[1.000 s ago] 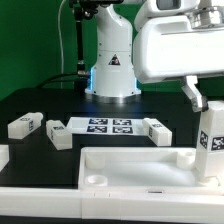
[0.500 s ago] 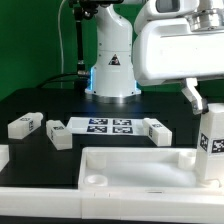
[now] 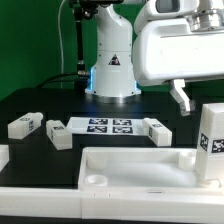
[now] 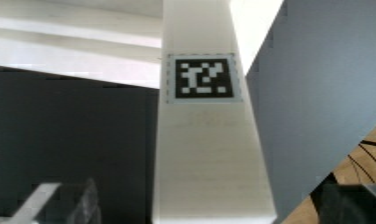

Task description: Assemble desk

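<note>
The white desk tabletop (image 3: 130, 165) lies rim up at the front of the black table. One white tagged leg (image 3: 212, 140) stands upright at its corner on the exterior view's right. My gripper (image 3: 180, 95) hangs just above that leg, toward the exterior view's left, with the visible finger clear of it. In the wrist view the same leg (image 4: 211, 130) fills the middle, its tag facing the camera, between my spread fingers (image 4: 354, 190). The gripper looks open and holds nothing.
Three loose white legs (image 3: 24, 125) (image 3: 58, 134) (image 3: 158, 130) lie behind the tabletop around the marker board (image 3: 105, 126). Another white part (image 3: 3, 155) shows at the exterior view's left edge. The robot base (image 3: 112, 60) stands at the back.
My gripper has opened, its visible finger moving toward the exterior view's left, away from the upright leg. The leg stays standing in its corner.
</note>
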`<state>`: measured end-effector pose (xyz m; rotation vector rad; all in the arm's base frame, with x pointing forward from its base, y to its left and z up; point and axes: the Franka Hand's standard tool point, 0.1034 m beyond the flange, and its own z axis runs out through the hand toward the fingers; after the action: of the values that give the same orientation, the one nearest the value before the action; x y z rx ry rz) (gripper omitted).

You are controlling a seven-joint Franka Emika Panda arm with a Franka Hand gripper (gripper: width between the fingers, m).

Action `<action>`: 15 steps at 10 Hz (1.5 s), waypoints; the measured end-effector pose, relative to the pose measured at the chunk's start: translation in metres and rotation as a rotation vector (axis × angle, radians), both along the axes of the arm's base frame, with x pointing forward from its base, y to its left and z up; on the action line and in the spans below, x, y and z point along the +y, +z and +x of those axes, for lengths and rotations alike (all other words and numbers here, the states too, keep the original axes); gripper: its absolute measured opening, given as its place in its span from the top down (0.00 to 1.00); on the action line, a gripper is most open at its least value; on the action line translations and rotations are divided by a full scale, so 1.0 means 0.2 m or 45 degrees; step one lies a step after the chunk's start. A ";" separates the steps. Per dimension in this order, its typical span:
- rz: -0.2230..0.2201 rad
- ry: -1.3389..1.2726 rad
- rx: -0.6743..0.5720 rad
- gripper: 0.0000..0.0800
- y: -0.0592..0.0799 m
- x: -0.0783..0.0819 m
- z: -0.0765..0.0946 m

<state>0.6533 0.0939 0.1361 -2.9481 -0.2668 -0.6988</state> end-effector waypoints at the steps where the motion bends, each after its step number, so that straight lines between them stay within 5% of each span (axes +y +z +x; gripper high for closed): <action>1: -0.001 -0.002 0.000 0.20 0.00 -0.01 0.00; 5: 0.002 0.006 0.023 0.19 0.10 -0.01 0.03; 8: 0.005 0.011 0.069 0.19 0.07 0.00 0.01; 15: 0.051 0.028 0.673 0.19 0.00 0.07 -0.02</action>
<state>0.6503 0.1078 0.1365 -2.9453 -0.2297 0.0893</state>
